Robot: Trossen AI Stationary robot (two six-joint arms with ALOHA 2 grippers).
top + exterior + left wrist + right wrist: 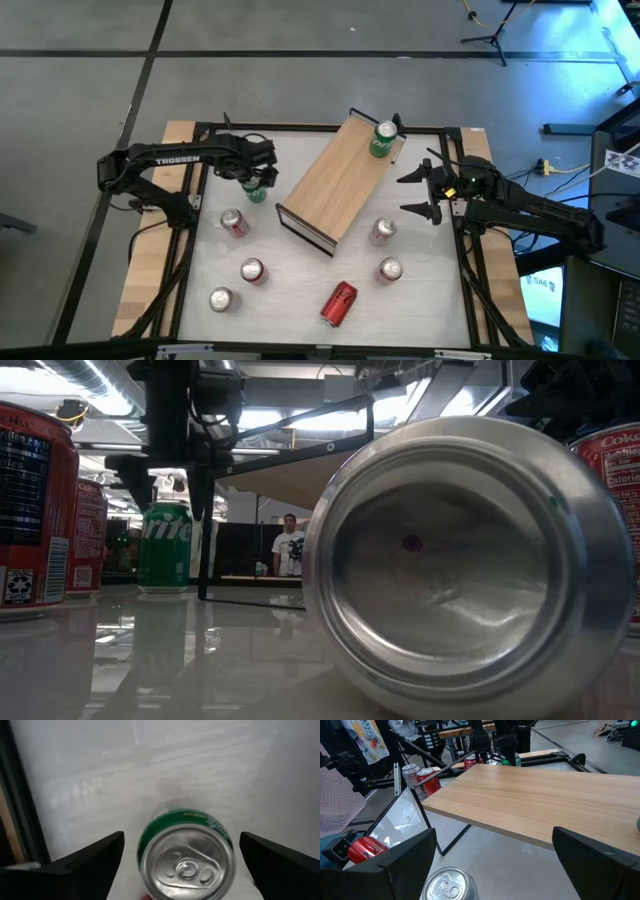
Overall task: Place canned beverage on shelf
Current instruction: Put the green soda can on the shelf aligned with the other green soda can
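From above, the shelf point(335, 178) lies diagonally across the middle of the white surface point(300, 290). One green can point(382, 139) stands on its far end. A second green can point(257, 189) stands on the surface beside the shelf's left edge, under the left gripper point(256, 176), whose fingers are spread and hold nothing. The right gripper point(421, 192) hangs just right of the shelf, wide open and empty. Six more cans sit on the surface: five upright with silver tops, and one red can point(338, 303) lying on its side near the front edge. That makes eight cans in all, two green.

At table height, the base of the lying can point(470, 560) fills the right half of the frame. A green can point(165, 547) stands behind it below the left gripper, with red cans at both edges. A person point(291, 545) stands in the room beyond.

The left wrist view looks down on the green can's top point(186, 862) between the two spread fingers, clear of both.

The right wrist view shows the shelf board point(540, 802), one silver can top point(449, 885) close by, and open fingers.
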